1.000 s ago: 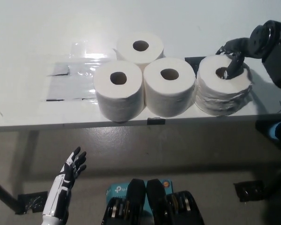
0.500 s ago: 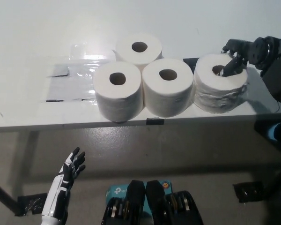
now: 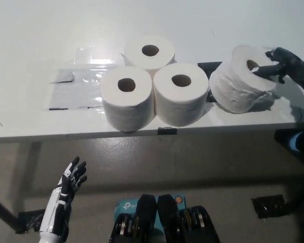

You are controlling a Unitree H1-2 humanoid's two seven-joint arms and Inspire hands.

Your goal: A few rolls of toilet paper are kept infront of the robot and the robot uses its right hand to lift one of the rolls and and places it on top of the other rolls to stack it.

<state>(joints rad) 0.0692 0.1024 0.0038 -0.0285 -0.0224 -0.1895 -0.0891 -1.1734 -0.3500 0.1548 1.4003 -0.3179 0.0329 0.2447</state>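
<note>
**Right hand tips the far-right roll**

The black right hand [image 3: 279, 62] reaches in from the right edge and is clamped on the top of a white toilet paper roll with a rumpled outer wrap [image 3: 241, 80], one finger hooked into its cardboard core and the rest pressed against the far side of the rim. That rumpled roll is tilted, its top face leaning toward the right hand, while its lower left edge rests on the white table [image 3: 35, 45] near the front edge.

Just beside it to the left stands a cluster of three smooth white toilet paper rolls, all upright with their cores facing up: a front-middle roll [image 3: 181, 100] close to the tilted one, a front-left roll [image 3: 127, 104] touching its neighbour, and a back roll [image 3: 150, 52] nestled behind the gap between the two. A sheet of clear plastic film with dark tape patches [image 3: 73, 91] lies flat on the table to the left of the cluster.

The white left hand [image 3: 71, 178] hangs low at the lower left, below the table edge, fingers spread and holding nothing.
</note>
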